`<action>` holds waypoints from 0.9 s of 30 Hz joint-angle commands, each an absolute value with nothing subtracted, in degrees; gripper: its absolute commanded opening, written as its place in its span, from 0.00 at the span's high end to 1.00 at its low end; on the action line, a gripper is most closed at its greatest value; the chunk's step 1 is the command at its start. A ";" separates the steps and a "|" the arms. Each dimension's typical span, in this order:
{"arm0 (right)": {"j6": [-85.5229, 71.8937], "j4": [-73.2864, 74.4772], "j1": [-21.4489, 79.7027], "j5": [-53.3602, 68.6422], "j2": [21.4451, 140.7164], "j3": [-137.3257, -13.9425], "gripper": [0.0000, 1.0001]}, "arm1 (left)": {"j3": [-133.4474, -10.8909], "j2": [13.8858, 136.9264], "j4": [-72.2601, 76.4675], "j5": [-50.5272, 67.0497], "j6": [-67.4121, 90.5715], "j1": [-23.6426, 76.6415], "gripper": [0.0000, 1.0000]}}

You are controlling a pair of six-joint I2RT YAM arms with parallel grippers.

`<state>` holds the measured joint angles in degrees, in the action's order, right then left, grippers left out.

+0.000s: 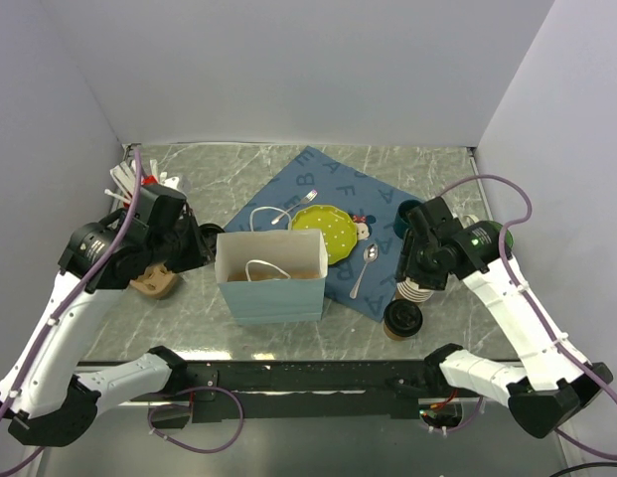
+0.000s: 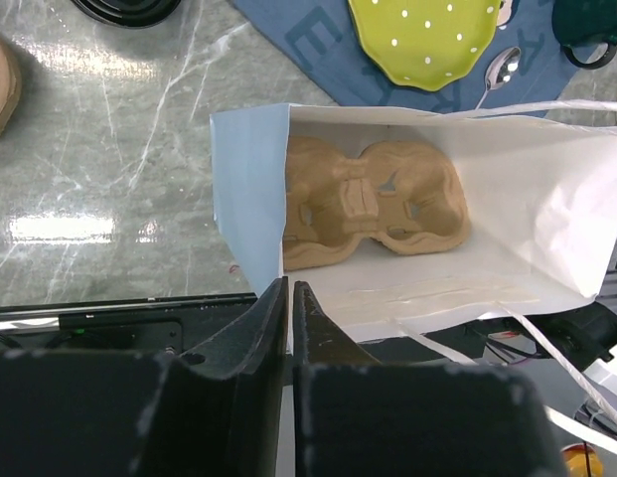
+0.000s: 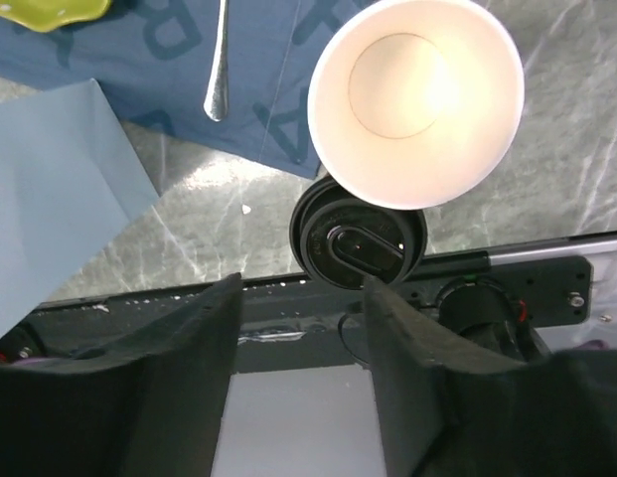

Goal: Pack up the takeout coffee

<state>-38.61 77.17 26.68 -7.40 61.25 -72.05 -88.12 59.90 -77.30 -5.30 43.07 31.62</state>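
- Top view: the coffee cup point(image 1: 401, 319), black lid on, stands on the worktop point(image 1: 189, 318) at 4 o'clock from the paper bag point(image 1: 271, 298), just beside a stack of cups point(image 1: 415, 291). The right hand point(image 1: 423, 266) hovers over that stack.
- Left wrist: the left hand point(image 2: 290, 298) is pressed together, pinching the bag's rim. A cup tray point(image 2: 373, 194) lies inside.
- Right wrist: the right hand is spread and holds nothing; the lidded cup sits at about 1 o'clock from its fingertips.
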 commanded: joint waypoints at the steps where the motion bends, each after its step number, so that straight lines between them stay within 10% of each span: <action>1: -42.79 80.77 26.10 -4.93 58.54 -67.26 0.34 | -89.56 58.89 -78.49 -4.92 41.92 31.47 0.86; 12: -50.36 77.26 26.19 -4.48 55.81 -58.45 0.25 | -89.65 58.45 -77.96 -4.04 40.96 31.46 0.40; 27: -51.94 73.39 26.10 -9.32 57.22 -53.88 0.21 | -90.88 60.20 -78.66 -5.45 39.29 31.46 0.33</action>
